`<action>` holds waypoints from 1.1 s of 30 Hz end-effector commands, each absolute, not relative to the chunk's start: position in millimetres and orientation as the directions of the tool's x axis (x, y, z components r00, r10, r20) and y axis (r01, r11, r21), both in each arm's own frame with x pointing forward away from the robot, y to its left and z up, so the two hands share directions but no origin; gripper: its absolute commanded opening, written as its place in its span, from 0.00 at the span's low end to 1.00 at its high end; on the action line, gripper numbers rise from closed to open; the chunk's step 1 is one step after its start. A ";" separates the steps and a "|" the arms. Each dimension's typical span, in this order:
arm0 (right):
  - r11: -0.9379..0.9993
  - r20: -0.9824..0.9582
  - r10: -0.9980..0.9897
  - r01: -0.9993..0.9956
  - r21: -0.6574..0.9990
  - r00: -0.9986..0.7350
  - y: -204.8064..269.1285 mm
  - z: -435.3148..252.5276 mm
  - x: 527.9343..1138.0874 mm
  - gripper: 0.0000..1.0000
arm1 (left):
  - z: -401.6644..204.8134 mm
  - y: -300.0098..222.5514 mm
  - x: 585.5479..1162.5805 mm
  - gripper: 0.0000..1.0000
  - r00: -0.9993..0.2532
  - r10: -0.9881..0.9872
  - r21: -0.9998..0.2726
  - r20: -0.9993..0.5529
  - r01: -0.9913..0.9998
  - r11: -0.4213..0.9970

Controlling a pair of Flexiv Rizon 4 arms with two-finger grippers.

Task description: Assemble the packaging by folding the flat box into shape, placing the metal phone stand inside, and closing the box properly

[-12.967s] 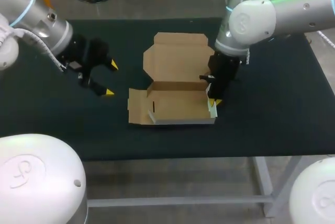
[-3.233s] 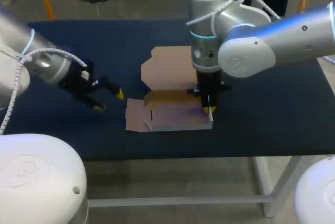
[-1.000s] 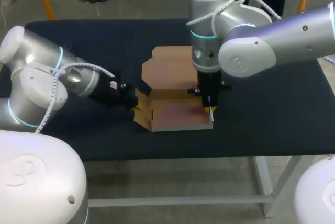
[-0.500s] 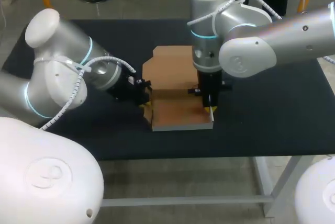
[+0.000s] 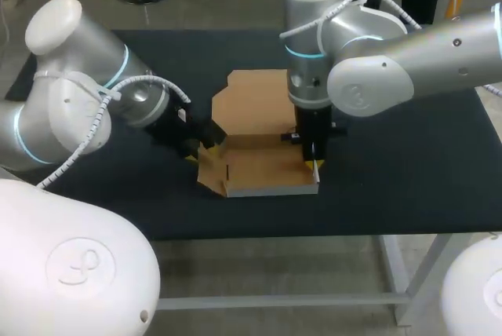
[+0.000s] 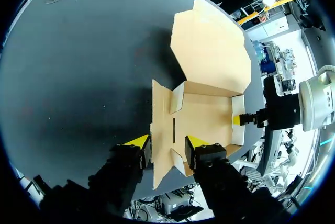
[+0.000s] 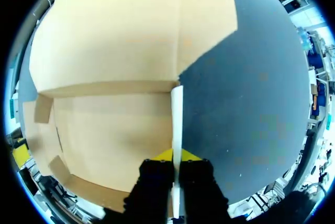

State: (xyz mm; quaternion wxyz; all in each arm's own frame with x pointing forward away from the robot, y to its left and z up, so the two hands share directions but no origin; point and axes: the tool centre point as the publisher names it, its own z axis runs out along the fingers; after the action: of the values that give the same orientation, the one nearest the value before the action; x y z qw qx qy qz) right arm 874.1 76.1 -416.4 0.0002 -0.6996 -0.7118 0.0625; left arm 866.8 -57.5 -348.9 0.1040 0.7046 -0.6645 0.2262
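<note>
While the cardboard box (image 5: 263, 171) lies half-folded, a dark table (image 5: 408, 171) bears it.

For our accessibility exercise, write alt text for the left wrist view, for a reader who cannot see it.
A half-folded cardboard box sits on a dark table, lid open. The left gripper, fingers open, straddles its near side flap; the right gripper pinches the far wall.

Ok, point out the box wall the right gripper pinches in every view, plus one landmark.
Head view: side wall at the right end of the box, under the right gripper.
Left wrist view: side wall at the far end, against the right gripper.
Right wrist view: side wall seen edge-on, pinched in the right gripper.
Shared landmark: the open lid, lying flat.
</note>
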 end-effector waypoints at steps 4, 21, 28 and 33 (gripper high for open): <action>0.014 -0.090 0.996 0.996 -0.092 -0.022 76.9 -416.1 874.1 0.00 | -341.0 -15.2 860.5 0.48 -0.008 -0.841 -0.137 0.542 -0.987 -0.080; 0.014 -0.090 0.996 0.996 -0.092 -0.022 76.9 -416.1 874.1 0.00 | -368.5 21.1 863.5 0.00 -0.088 -0.754 -0.132 0.651 -0.991 0.002; 0.014 -0.090 0.996 0.996 -0.092 -0.022 76.9 -416.1 874.1 0.00 | -382.1 26.0 864.0 0.00 -0.127 -0.696 -0.134 0.706 -0.990 0.045; 0.014 -0.090 0.996 0.996 -0.092 -0.022 76.9 -416.1 874.1 0.00 | -392.1 23.1 866.1 0.00 -0.144 -0.657 -0.130 0.740 -0.989 0.070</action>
State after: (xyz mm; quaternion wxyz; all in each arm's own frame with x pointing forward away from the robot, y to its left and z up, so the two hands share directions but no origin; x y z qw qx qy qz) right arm 874.1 76.1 -416.4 0.0001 -0.6996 -0.7118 0.0625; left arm 858.5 23.3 -383.0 0.2340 0.6124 -0.6892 0.3085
